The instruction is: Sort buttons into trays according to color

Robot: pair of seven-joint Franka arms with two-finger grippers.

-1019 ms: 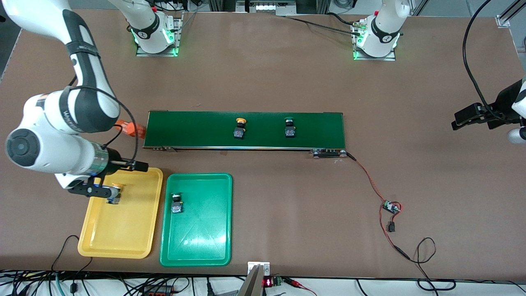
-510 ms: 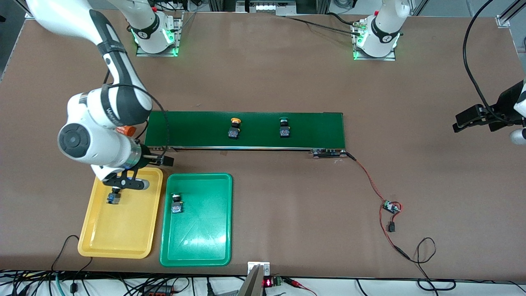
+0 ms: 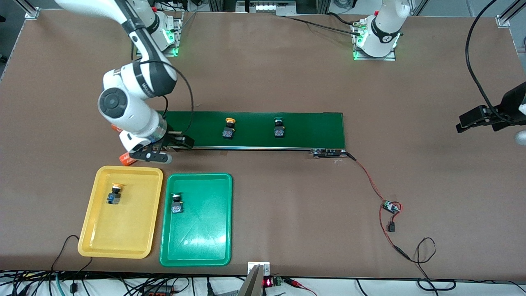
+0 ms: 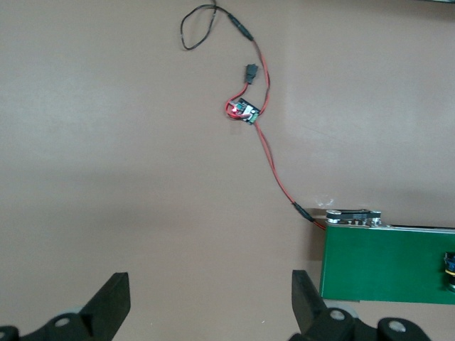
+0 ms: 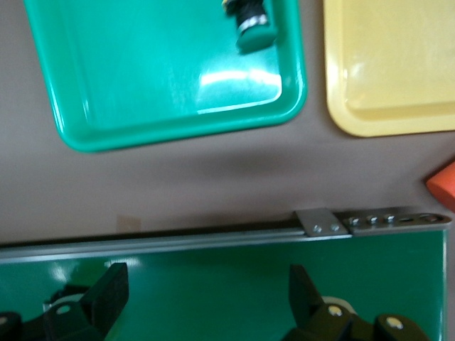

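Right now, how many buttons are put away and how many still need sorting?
Halfway. One yellow button sits in the yellow tray, and one green button sits in the green tray. The right pincer is open and empty over the conveyor belt's end near the trays. Left: a second yellow button and second green button on the belt. The left pincer waits, open, at the table's edge.

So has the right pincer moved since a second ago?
Yes. The right pincer, open and empty, has left the yellow tray and now sits over the near edge of the conveyor belt, at the right arm's end.
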